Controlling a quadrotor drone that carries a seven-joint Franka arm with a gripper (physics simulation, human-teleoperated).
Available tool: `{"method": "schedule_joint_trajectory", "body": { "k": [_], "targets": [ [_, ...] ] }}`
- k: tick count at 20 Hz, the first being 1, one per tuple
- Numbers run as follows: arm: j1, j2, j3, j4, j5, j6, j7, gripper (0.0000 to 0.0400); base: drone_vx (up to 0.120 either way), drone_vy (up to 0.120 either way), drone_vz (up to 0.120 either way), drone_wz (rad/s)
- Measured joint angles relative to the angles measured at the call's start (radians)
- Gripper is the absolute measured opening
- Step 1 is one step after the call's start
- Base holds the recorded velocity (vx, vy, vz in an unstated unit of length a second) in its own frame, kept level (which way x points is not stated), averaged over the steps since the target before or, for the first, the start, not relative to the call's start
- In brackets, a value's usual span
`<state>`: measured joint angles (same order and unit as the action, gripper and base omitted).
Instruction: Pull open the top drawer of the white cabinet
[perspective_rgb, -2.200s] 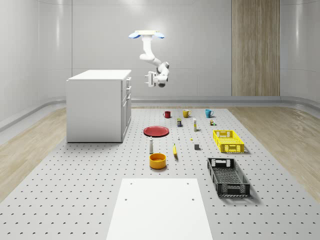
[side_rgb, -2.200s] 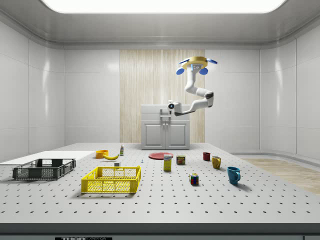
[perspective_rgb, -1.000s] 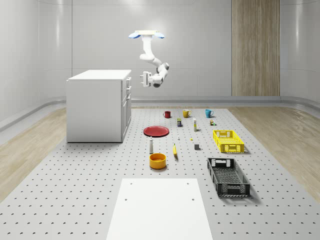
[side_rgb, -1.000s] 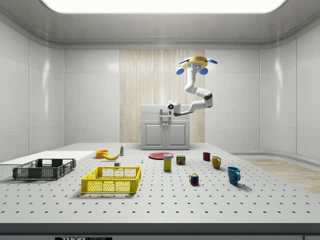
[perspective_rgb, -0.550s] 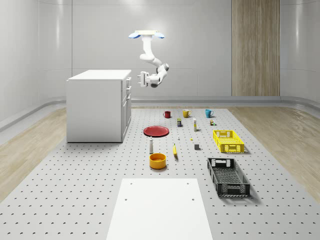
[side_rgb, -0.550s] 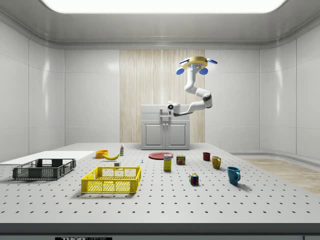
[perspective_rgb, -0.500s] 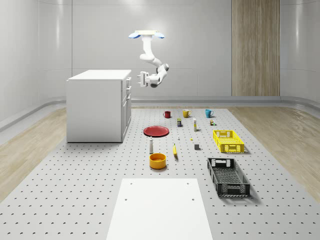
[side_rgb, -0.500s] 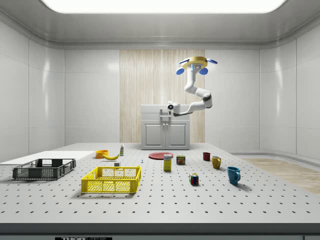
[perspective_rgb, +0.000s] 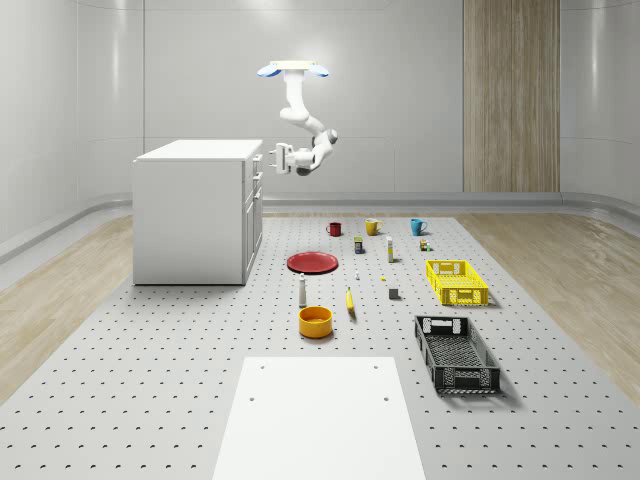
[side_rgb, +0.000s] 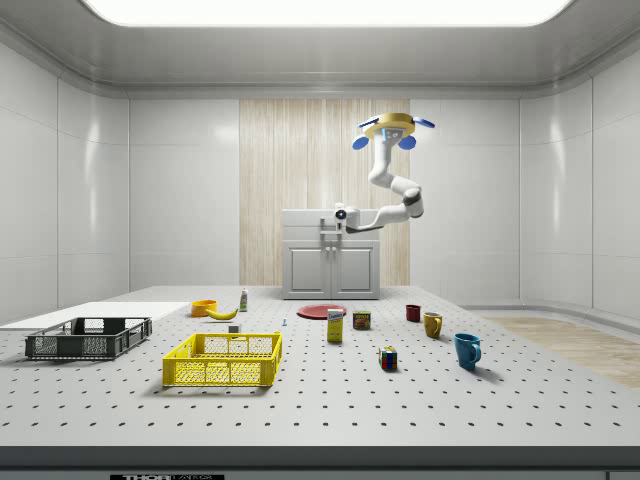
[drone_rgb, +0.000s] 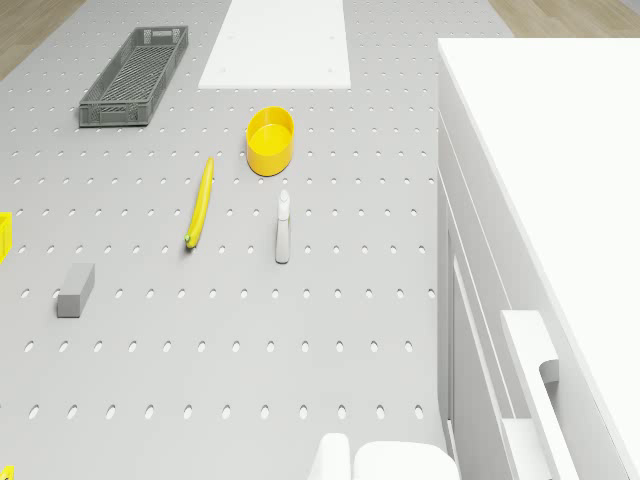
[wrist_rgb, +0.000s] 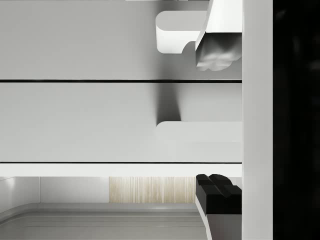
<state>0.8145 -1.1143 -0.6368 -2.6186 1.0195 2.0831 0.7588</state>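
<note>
**Handle lies straight ahead of the gripper, bar running across the finger gap**

The white cabinet (perspective_rgb: 190, 210) stands on the perforated table (perspective_rgb: 150, 380), toward the whole-scene view's left. Its drawer fronts are turned toward the whole-scene view's right. The top drawer (wrist_rgb: 100, 122) is shut, its front flush with the one below it.

The drone (perspective_rgb: 293, 69) hovers high above the table, in front of the drawer face and above the level of the cabinet's top. From it the arm is bent down and back toward the cabinet.

The gripper (perspective_rgb: 273, 157) is held level at the height of the top drawer, pointing at its front and just beside it.

In the wrist view the top drawer's handle (wrist_rgb: 197, 140) is seen between the two spread fingers (wrist_rgb: 216, 47). One finger sits above the bar and one below it, so the gripper is open and nothing is clasped.

The handle's long axis runs horizontally along the drawer front, across the line between the fingertips. That orientation is judged right for closing on the bar.

Whether the fingertips already reach past the bar or stop just short of it cannot be told. A short further advance toward the cabinet may be needed before closing.

The pull is then judged to run straight away from the drawer front, toward the whole-scene view's right.
</note>
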Motion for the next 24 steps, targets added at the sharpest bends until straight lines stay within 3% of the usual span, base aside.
{"method": "schedule_joint_trajectory", "body": {
  "k": [8,24],
  "targets": [
    [0.015,0.03,0.041,-0.005,0.058,0.034,-0.027,0.0305,0.0,0.0,0.0,0.0],
    [0.002,0.063,0.07,-0.022,0.117,0.039,-0.074,0.0305,0.0,0.0,0.0,0.0]
  ]
}}
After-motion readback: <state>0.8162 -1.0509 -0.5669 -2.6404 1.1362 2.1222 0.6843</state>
